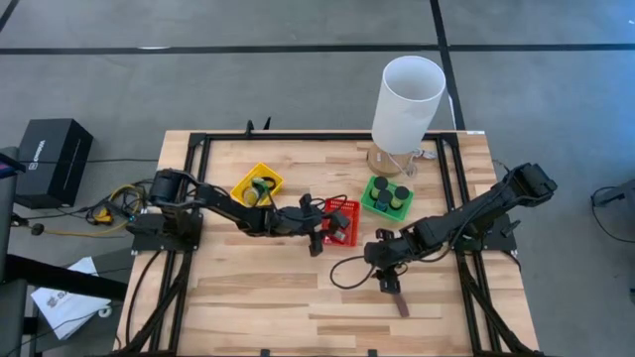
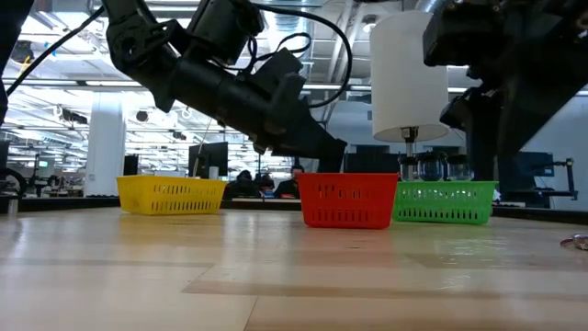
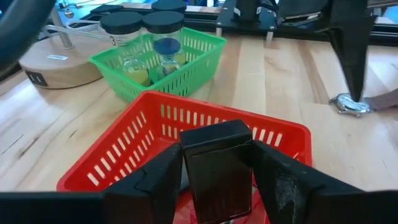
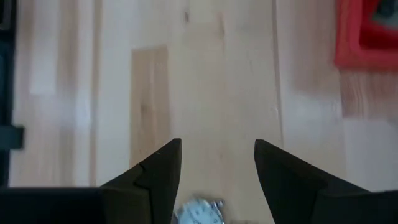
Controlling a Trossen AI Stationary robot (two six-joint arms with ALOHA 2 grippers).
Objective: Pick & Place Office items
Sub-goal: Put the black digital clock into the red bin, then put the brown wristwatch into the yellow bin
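My left gripper (image 3: 216, 155) hangs over the red basket (image 3: 143, 109) near the table's middle, shut on a flat black rectangular block (image 3: 214, 162). My right gripper (image 4: 217, 155) stands open, pointing down, just above a brown-strapped watch (image 3: 348, 104) that lies flat on the table right of the red basket (image 1: 342, 220). The watch face (image 4: 199, 213) shows below the gap between the fingers. Whether a fingertip touches the watch, I cannot tell. My left gripper pinches the black block by its two narrow sides (image 3: 185, 168) between its two fingers. The fingers come slanting down from the table's left. The block stands upright in the hold over the inside of the red basket, with its lower end out of the picture.
A green basket (image 1: 387, 196) with black-lidded jars stands right of the red one, and a yellow basket (image 1: 256, 185) with rings on its left. A tall white cylinder (image 1: 407, 99) on a wooden base stands behind. A black cord loop (image 1: 345, 270) lies near the right gripper.
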